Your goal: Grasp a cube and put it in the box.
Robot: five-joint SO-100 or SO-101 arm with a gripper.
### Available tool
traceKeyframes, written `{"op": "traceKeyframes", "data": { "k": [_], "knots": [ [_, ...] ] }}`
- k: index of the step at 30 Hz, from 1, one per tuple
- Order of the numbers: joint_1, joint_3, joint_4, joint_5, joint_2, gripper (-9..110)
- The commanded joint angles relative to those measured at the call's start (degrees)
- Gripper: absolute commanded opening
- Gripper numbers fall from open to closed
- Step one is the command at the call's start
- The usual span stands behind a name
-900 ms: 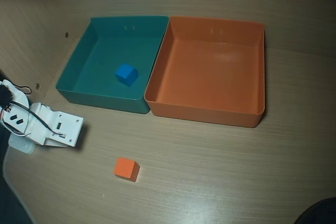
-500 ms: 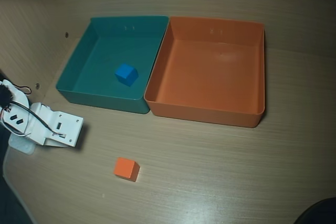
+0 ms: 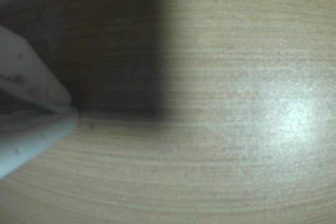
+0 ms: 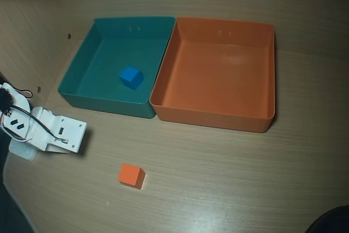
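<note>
The small orange cube [image 4: 131, 175] lies on the wooden table in the overhead view, near the front and left of centre. The orange box [image 4: 212, 114] stands behind it to the right and holds nothing. My white arm [image 4: 54, 133] is folded at the table's left edge, to the left of the cube and apart from it. In the wrist view my gripper [image 3: 75, 112] enters from the left, its two white jaws meeting at the tips with nothing between them, over bare wood. The cube and box do not show in the wrist view.
A teal bin [image 4: 106, 102] stands directly left of the orange box, touching it, with a small blue cube [image 4: 131, 77] inside. The wooden table [image 4: 229, 178] extends to the front and right. A dark object [image 4: 332, 222] sits at the bottom right corner.
</note>
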Motion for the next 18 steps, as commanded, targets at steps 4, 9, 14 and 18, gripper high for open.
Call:
{"op": "traceKeyframes", "data": {
  "k": [4,9,14,18],
  "knots": [
    [-0.62,3.43,1.05,0.70,0.18,-5],
    [-0.62,3.43,1.05,0.70,0.18,-5],
    [-0.62,3.43,1.05,0.79,0.18,-5],
    [-0.35,3.43,1.05,0.79,0.18,-5]
  ]
}}
